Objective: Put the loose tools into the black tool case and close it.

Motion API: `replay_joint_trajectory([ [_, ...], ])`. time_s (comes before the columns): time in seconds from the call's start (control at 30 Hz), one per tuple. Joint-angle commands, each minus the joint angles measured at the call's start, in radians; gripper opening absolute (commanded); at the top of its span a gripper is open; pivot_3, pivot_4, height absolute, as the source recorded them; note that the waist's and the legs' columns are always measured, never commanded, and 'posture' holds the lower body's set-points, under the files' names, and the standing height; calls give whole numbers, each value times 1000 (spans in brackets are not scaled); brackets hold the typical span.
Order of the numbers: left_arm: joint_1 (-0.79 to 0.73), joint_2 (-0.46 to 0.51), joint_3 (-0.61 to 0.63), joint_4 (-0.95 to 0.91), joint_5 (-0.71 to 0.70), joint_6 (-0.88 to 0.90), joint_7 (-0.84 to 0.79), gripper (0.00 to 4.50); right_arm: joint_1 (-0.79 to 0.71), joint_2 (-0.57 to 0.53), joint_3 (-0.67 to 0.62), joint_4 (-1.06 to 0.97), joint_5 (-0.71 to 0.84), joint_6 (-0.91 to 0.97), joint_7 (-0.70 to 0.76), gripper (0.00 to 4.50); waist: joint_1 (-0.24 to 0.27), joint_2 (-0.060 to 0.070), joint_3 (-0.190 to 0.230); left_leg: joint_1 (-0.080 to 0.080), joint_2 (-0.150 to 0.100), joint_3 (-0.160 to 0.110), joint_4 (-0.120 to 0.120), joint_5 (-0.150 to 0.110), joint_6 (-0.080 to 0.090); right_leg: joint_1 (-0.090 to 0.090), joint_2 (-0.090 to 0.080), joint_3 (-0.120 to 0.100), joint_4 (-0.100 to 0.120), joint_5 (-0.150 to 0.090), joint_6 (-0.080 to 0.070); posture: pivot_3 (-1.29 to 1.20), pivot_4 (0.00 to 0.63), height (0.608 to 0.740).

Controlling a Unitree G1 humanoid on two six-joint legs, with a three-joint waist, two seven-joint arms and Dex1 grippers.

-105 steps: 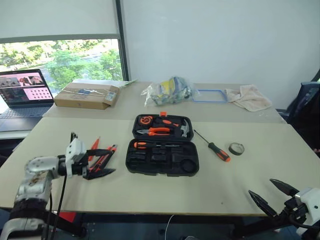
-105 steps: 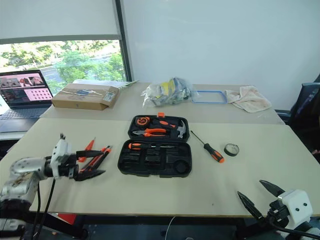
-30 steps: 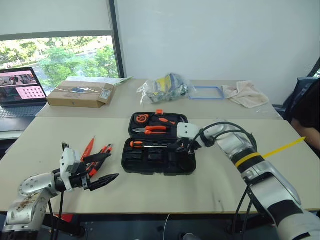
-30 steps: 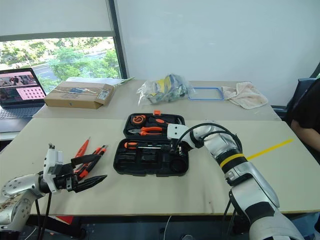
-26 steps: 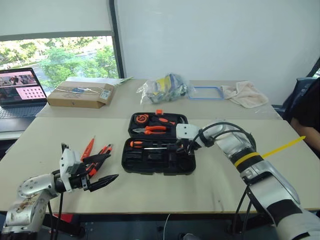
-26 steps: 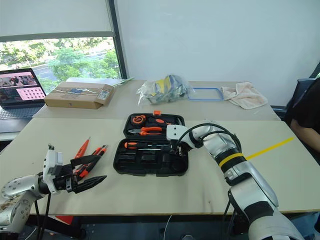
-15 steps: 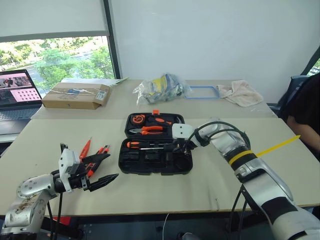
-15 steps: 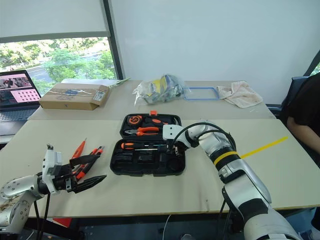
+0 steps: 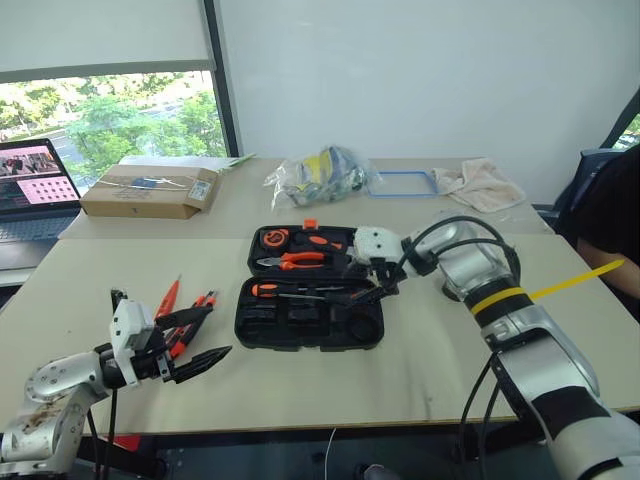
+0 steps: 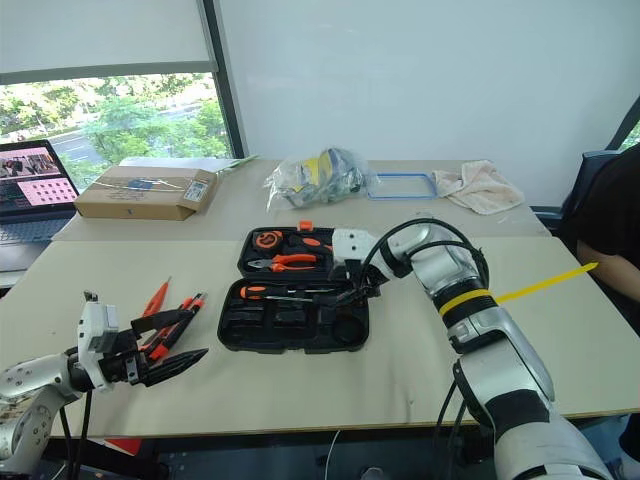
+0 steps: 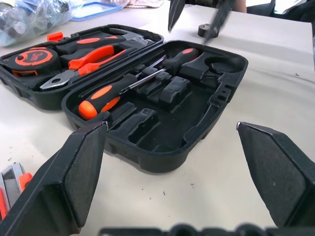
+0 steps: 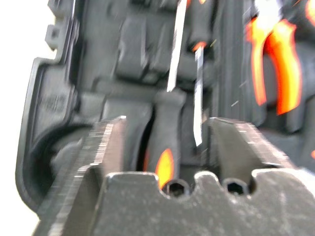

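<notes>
1. The open tool case (image 9: 310,300) lies at the middle of the tabletop (image 9: 420,370). Two screwdrivers (image 11: 147,76) now lie side by side in the slots of its near half; 3.5 s ago one of them lay on the tabletop to the right of the case.
2. The right pincer (image 9: 385,287) stands over the right end of that half. One second ago it sat low in the case; it is now raised, its fingers parted with nothing between them. The second screwdriver is judged stowed and released.
3. The tape roll (image 11: 204,30) rests on the tabletop to the right of the case.
4. Left of the case lie the slim tester (image 9: 167,298) and the utility knife (image 9: 195,312).
5. The left pincer (image 9: 195,338) hovers beside them, fully open and empty, its place unchanged.
6. Judgement: three tools and the closing of the lid remain.
</notes>
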Motion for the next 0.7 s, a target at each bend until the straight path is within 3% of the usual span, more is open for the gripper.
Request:
replay_joint_trajectory([
  [0.03,-6,6,18,-22,6,-24,5,4500,10,40,-20,42,-5,-58,-77,1529,0,0,0,0,0,0,0,0,0,0,0,0,0,0,0,0,150,740],
  [0.17,-16,6,14,-12,15,-27,2,4500,31,68,-2,112,-37,-113,-130,37,2,0,0,0,0,0,0,0,0,0,0,0,0,0,0,0,150,740],
  [0.6,12,14,25,-10,41,-26,5,4500,51,144,26,214,-88,-95,-186,37,-11,0,0,8,3,3,-4,4,-6,3,2,0,1,3,-5,0,150,740],
  [0.7,65,10,60,-16,35,-36,14,4500,46,155,-41,167,-16,-106,-192,37,-14,0,0,9,4,3,-5,4,-7,3,2,0,1,3,-7,0,150,740],
])
